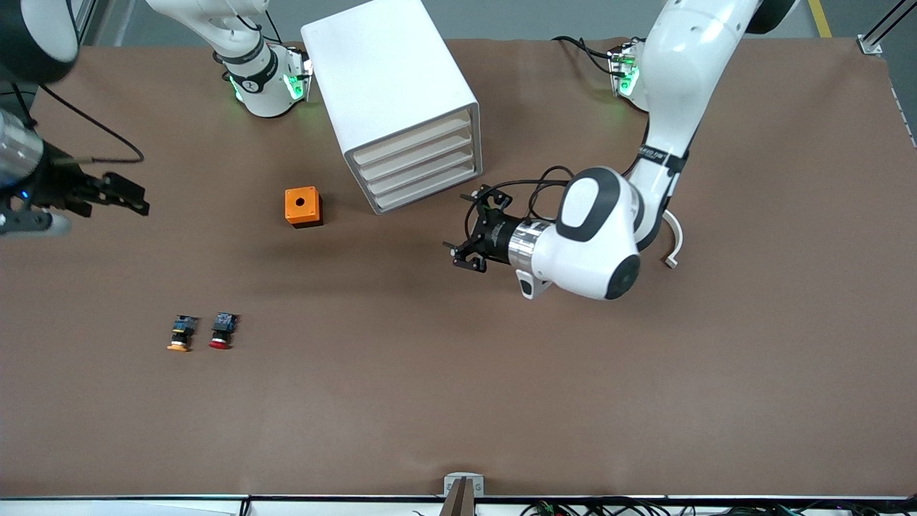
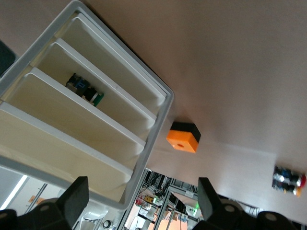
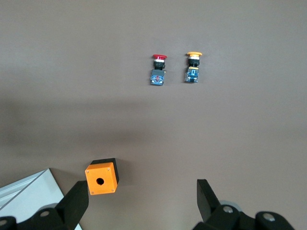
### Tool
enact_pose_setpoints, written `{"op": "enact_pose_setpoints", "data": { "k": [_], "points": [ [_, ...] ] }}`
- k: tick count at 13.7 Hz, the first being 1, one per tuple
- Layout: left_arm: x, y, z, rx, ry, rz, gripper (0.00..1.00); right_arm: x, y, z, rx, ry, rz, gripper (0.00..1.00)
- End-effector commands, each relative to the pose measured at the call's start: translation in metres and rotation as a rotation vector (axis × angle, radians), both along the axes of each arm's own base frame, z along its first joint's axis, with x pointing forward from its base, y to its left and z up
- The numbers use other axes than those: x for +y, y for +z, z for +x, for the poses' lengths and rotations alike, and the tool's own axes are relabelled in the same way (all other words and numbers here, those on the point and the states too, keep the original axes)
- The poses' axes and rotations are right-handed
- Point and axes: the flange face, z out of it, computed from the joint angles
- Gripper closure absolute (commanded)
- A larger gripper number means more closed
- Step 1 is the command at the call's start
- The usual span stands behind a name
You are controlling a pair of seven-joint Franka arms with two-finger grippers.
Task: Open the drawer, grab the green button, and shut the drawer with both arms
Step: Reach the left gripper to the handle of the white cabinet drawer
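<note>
**Supervisor:** Where's your left claw right now?

**Operator:** My left gripper (image 1: 464,252) hangs over bare table, just in front of the white cabinet (image 1: 390,93). Jaws are spread wide and hold nothing. In my left wrist view both fingers (image 2: 72,199) frame the cabinet's front, well apart from each other.

**Supervisor:** And the green button?

**Operator:** I can see the button (image 2: 85,90) through the left wrist camera. It lies inside one drawer (image 2: 91,103), deep toward its back, with its green cap just showing. All four drawers sit pushed in. The button is apart from my left gripper, farther into the cabinet than the fingertips reach; nothing touches it.

**Supervisor:** Right arm?

**Operator:** My right gripper (image 1: 132,197) waits above the table toward the right arm's end, fingers (image 3: 74,206) wide apart, nothing in them. Under it I see the orange box (image 3: 101,176). The red-capped button (image 1: 222,331) and the yellow-capped button (image 1: 181,334) lie side by side on the table, nearer the front camera than that box.
</note>
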Motion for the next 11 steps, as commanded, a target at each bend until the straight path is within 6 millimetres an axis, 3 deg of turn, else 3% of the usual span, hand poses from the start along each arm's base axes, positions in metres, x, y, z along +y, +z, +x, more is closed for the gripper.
{"op": "enact_pose_setpoints", "data": {
  "k": [1,7,11],
  "points": [
    [-0.008,-0.022,-0.006,0.125,0.008,0.086,0.0,-0.013,-0.013,0.016,0.025,-0.005,-0.007,0.0],
    [-0.01,-0.111,-0.037,0.499,0.028,0.309,0.0,-0.009,-0.017,0.019,0.027,-0.006,-0.032,0.0],
    [-0.017,-0.153,-0.062,0.694,0.028,0.429,0.0,-0.005,-0.021,0.018,0.033,-0.036,-0.025,0.0]
  ]
}}
